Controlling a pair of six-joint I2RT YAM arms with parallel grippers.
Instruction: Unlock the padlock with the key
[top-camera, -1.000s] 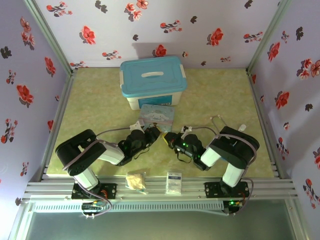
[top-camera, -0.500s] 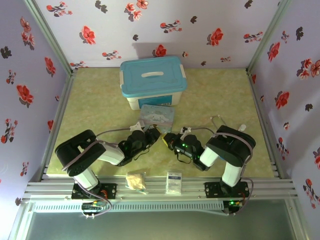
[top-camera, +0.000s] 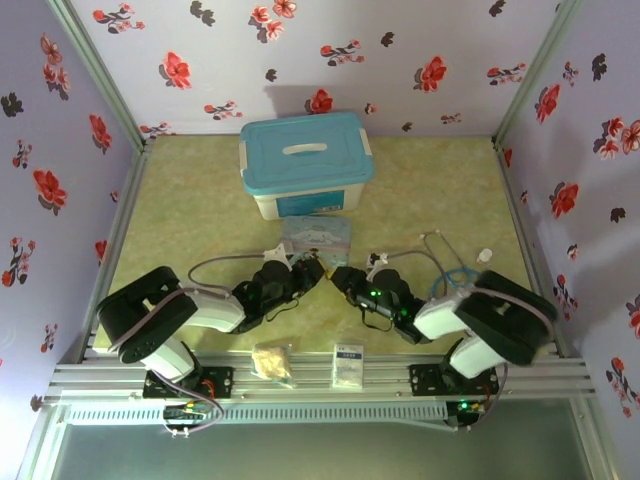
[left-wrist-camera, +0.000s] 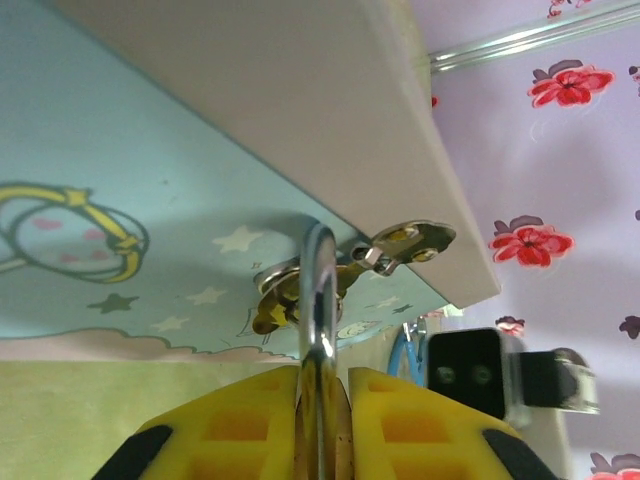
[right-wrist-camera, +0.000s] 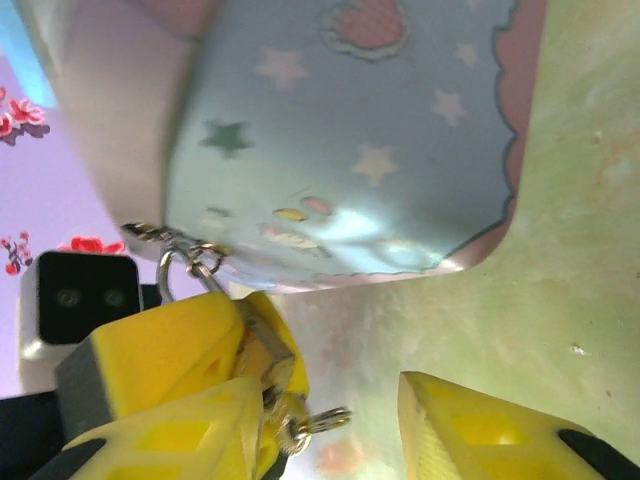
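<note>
The small brass padlock (left-wrist-camera: 322, 425) is pinched between my left gripper's (left-wrist-camera: 322, 400) yellow fingers, which are shut on it. Its silver shackle (left-wrist-camera: 318, 290) runs up through the hasp of the pastel cartoon tin (left-wrist-camera: 120, 180). In the right wrist view the padlock (right-wrist-camera: 262, 342) sits in those same fingers, and the key (right-wrist-camera: 306, 426) sticks out of its lower end with a small ring on it. My right gripper (right-wrist-camera: 330, 420) is open around the key, and its right finger (right-wrist-camera: 500, 435) is well clear of it. From above, the two grippers (top-camera: 305, 270) (top-camera: 346, 278) meet nose to nose in front of the tin (top-camera: 317, 235).
A white box with a blue lid (top-camera: 305, 160) stands behind the tin. A beige packet (top-camera: 272, 360) and a white card (top-camera: 347, 365) lie on the front rail. A blue stethoscope lies just behind and partly under the right arm.
My right gripper has opened and let go of the key, which stays in the padlock. The right arm's elbow has dropped out to the right. The left gripper holds still.
</note>
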